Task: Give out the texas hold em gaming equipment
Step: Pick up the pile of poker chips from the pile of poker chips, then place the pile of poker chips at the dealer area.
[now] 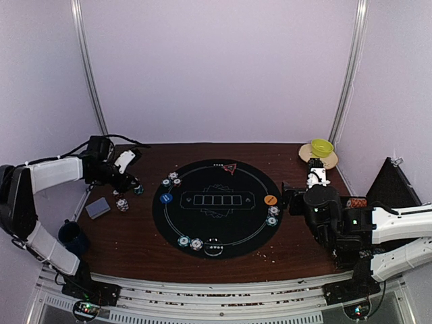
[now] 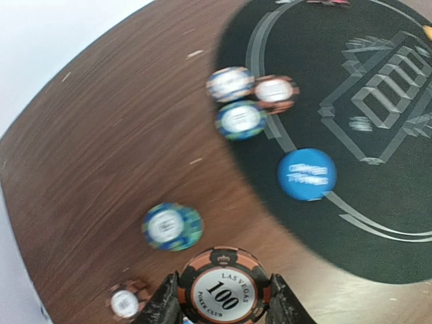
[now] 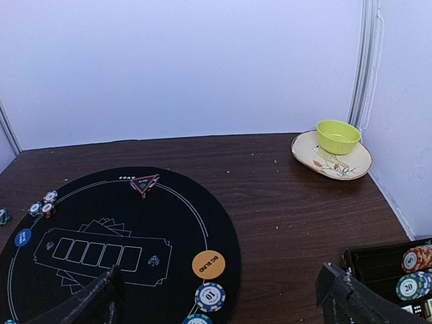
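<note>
My left gripper (image 2: 224,300) is shut on an orange-and-black 100 poker chip (image 2: 224,287), held just above the wood left of the black round mat (image 2: 378,202). A blue-green chip (image 2: 172,226) and a smaller chip (image 2: 125,302) lie on the wood close by. Three chips (image 2: 240,120) cluster at the mat's edge, near the blue button (image 2: 306,174). The right gripper (image 3: 219,307) stands open over the wood just right of the mat, facing the orange button (image 3: 208,264) and a blue 10 chip (image 3: 210,296). The red triangle marker (image 3: 144,183) sits at the far rim. A grey-blue card deck (image 1: 98,208) lies far left.
A yellow-green bowl (image 3: 337,136) rests on a patterned plate (image 3: 331,162) at the back right. A black case (image 3: 378,266) with more chips (image 3: 409,287) sits at the right edge. A dark blue mug (image 1: 71,236) stands near the left arm's base.
</note>
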Robot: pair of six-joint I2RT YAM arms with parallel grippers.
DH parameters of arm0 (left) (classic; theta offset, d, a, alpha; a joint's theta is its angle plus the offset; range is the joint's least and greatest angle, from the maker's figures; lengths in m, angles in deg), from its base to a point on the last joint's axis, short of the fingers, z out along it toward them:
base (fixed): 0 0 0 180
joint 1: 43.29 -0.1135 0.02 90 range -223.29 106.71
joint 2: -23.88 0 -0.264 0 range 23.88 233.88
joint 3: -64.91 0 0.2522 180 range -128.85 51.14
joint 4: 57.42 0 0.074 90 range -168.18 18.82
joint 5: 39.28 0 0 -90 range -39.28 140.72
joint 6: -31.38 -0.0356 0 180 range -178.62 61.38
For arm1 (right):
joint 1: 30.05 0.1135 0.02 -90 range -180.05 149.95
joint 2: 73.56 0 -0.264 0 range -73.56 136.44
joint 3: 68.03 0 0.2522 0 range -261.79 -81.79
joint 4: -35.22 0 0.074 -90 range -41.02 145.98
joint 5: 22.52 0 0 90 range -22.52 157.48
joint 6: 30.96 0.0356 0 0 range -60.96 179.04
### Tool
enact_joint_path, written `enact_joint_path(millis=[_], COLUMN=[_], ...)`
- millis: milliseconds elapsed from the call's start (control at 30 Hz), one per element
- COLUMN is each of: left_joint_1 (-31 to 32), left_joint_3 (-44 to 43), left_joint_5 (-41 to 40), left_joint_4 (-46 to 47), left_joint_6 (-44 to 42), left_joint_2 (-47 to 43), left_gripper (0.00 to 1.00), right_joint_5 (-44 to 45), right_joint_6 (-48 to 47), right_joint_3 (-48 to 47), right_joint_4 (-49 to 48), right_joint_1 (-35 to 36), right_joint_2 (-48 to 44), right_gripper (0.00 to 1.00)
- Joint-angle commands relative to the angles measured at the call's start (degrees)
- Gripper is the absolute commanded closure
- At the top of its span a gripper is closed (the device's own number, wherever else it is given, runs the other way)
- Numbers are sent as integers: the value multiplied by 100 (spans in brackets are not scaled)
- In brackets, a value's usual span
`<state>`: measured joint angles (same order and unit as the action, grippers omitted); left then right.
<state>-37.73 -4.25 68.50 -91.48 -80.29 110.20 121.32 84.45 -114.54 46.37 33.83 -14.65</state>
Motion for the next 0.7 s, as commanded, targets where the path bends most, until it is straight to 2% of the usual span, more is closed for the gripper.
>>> enact_joint_path(millis=[0,133,300,500,667], left_joint_1=[698,1252,2001,2852,3303], left_joint_3=[260,192,-86,-352,-663], left_joint_5=[29,84,77,14,-23], left_joint_4=[-12,-101,-229,-232,-226], left_joint_6=[-407,-482,-507,-633,-599], left_joint_2=[-536,-636,-347,313,1044], left_gripper=[67,67,67,67,67], right_joint_5=[52,73,97,112,95], right_joint_6=[-51,-62,-60,-75,-71], right_joint_3=[-151,-151,-154,-153,-166], right_joint_4=[70,63,68,77,87], right_joint_1=[28,31,28,31,29], right_joint_2=[29,53,76,76,67], right_gripper=[0,0,0,0,0])
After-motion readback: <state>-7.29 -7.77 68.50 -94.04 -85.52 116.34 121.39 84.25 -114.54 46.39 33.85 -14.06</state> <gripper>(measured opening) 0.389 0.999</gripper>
